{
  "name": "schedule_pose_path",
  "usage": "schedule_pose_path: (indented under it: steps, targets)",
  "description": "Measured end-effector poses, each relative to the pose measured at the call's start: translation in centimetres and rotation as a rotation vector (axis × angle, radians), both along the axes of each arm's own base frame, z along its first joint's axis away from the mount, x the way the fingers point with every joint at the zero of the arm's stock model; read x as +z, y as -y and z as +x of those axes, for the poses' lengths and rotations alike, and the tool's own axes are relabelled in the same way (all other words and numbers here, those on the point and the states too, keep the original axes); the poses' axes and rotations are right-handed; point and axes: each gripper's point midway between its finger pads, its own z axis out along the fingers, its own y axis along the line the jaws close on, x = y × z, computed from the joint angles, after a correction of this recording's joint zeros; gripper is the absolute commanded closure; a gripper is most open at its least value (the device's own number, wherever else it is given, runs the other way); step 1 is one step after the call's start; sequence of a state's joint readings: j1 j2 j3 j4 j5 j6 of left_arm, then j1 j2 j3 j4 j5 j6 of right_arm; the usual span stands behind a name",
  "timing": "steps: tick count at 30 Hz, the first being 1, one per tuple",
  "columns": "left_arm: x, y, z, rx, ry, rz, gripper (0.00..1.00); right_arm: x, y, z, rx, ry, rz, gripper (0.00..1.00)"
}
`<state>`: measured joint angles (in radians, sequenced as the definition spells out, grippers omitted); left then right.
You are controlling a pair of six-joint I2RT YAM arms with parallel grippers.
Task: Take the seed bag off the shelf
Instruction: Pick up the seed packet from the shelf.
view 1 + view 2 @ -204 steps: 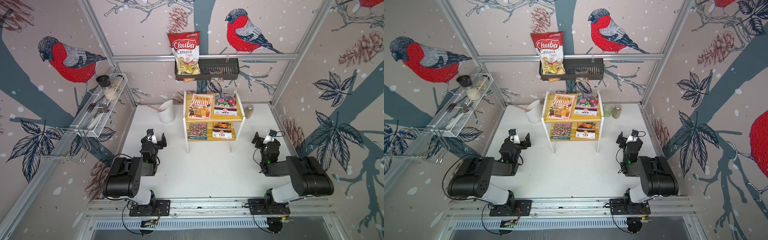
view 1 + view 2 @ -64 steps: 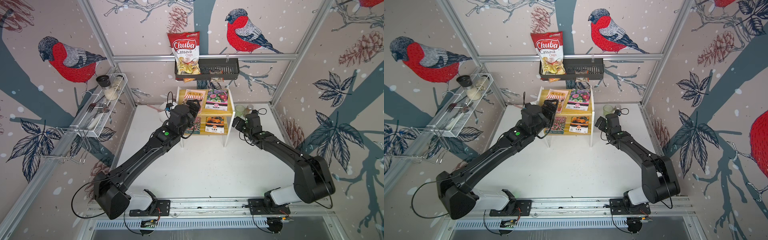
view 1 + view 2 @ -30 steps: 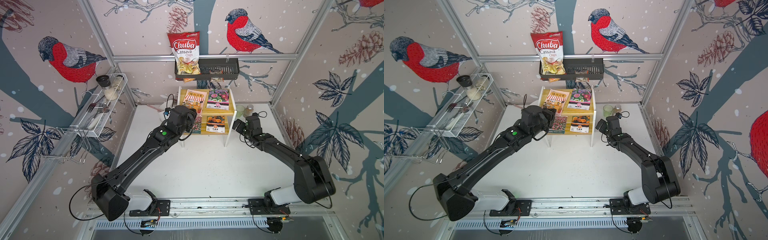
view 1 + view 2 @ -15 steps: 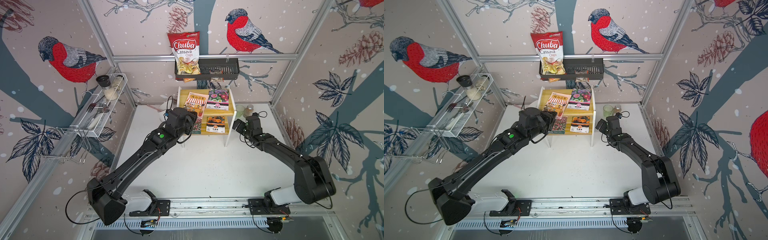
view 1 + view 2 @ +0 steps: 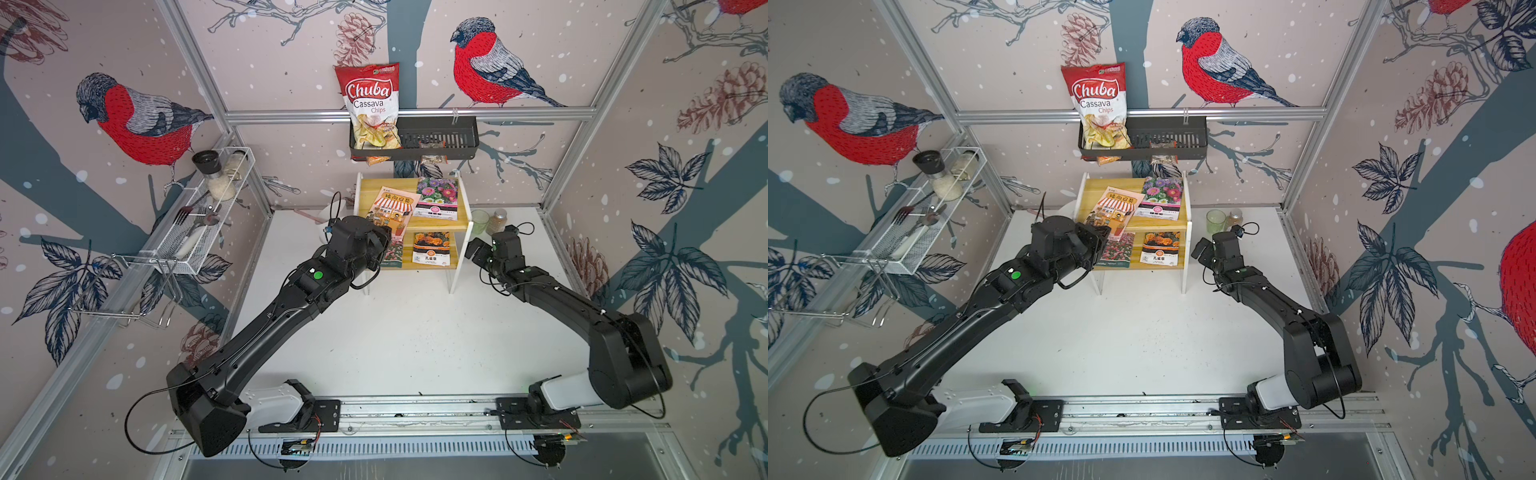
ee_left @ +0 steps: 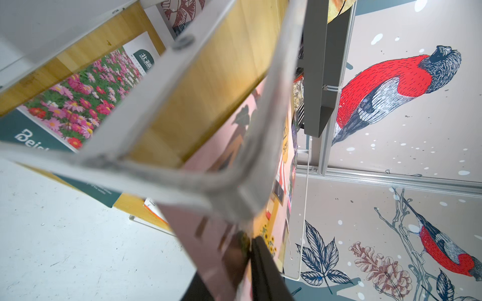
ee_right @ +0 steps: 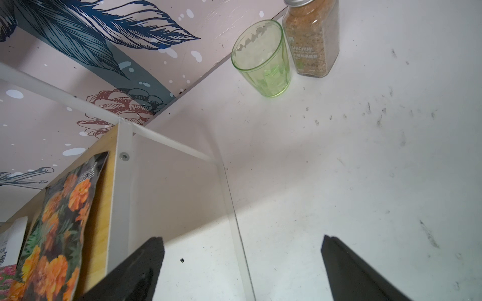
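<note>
Yellow-wood shelf with the white frame sits at 12 o'clock on the white table. The pink shop-front seed bag is on the top board, 9 o'clock half, lying skewed, with its near corner poking off the front edge toward 7 o'clock. The left gripper is clenched right on that corner, and the wrist view shows a black finger pressed against the bag.

An aster packet lies just beside it at 3 o'clock. The daisy packet and marigold packet are on the lower board.

The right gripper hangs at the shelf's 4 o'clock by the white leg, jaws spread wide, holding nothing. A green glass and spice jar stand at the shelf's 3 o'clock.
</note>
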<state>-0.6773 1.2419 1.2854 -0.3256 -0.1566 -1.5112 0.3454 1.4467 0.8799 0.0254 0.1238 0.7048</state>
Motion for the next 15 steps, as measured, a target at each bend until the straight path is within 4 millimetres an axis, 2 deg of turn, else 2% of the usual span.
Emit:
schedule_pose_path:
  steps: [6,9,15]
  targets:
    - [0.9,-0.1,-0.6,-0.008,0.018,-0.014,0.92,0.3,0.1,-0.2,0.001,0.007,0.000,0.00]
    - [1.2,-0.3,-0.7,-0.010,0.027,-0.014,1.00,0.2,0.1,-0.4,0.001,0.006,-0.001,0.00]
    - [1.9,-0.9,-1.4,-0.009,0.051,-0.017,1.00,0.6,0.2,-0.4,0.000,0.014,0.000,0.00]
